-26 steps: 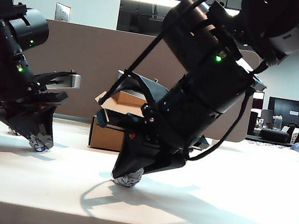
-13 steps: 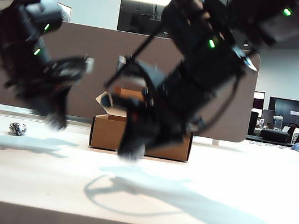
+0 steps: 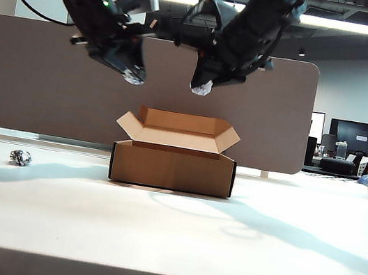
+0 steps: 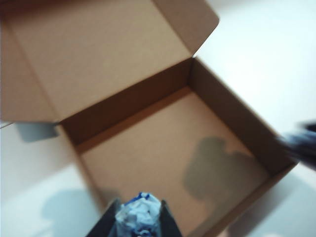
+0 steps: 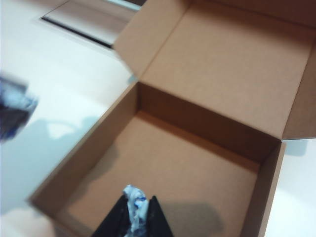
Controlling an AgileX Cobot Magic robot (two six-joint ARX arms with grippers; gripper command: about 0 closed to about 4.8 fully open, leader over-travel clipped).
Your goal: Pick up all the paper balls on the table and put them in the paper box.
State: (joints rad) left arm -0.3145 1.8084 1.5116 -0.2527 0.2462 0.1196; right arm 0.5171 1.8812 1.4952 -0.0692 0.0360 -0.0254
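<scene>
- Two white, blue-printed crumpled paper balls hang above the box at upper centre: one [image 3: 134,77] pinched in the left gripper [image 3: 133,72], the other [image 3: 201,87] in the right gripper [image 3: 202,84].
- The open brown cardboard box [image 3: 172,168] sits mid-frame on the off-white table [image 3: 257,248].
- A small dark grey paper ball [image 3: 20,157] lies at left.

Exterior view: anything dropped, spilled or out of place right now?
Nothing stands out. The left tool and right tool each hold a paper ball above the open paper box, which sits square and empty. One dark paper ball lies on the table, left of the box.
</scene>
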